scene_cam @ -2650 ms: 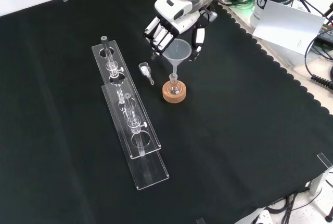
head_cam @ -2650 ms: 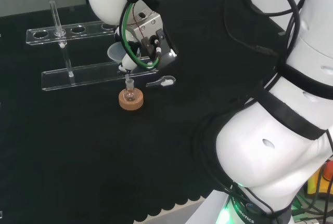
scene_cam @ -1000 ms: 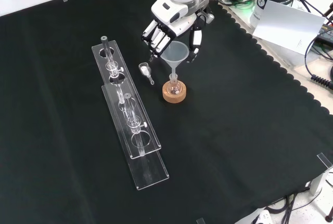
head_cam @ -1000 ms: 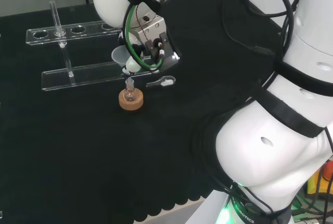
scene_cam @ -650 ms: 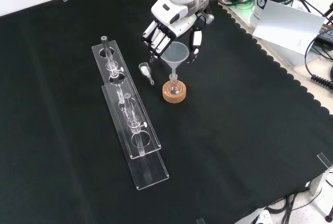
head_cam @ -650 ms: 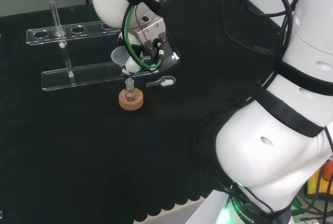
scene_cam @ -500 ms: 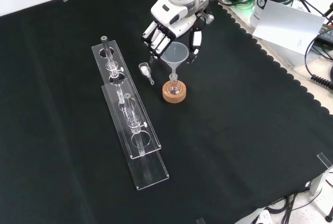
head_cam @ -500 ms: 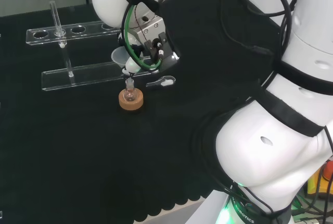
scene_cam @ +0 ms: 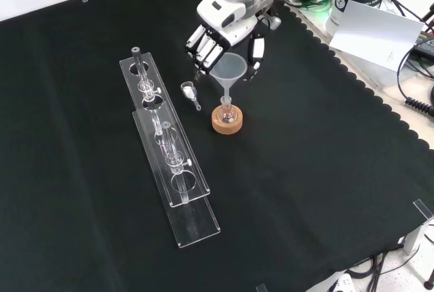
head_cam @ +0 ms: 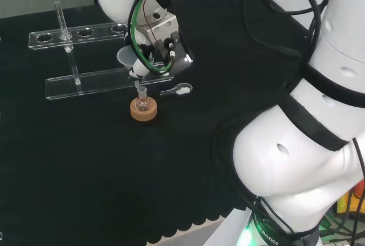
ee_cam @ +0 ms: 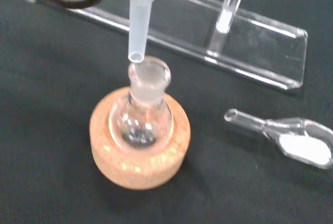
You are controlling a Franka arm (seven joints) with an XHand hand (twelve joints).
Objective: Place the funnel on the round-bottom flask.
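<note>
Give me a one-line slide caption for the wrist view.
Translucent white plastic funnel, stem tip at the mouth of the clear glass round-bottom flask on its cork ring stand.

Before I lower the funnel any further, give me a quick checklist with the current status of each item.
1. Hand holding funnel: ok, fingers curled around its cone.
2. Stem tip inside the flask's mouth: not ok, the wrist view shows it above the rim, off to one side.
3. Round-bottom flask upright: ok.
4. Flask seated in cork ring: ok.
5. Glass scoop clear of the flask: ok, lying apart on the cloth.
6. Funnel stem unblocked: cannot tell.
</note>
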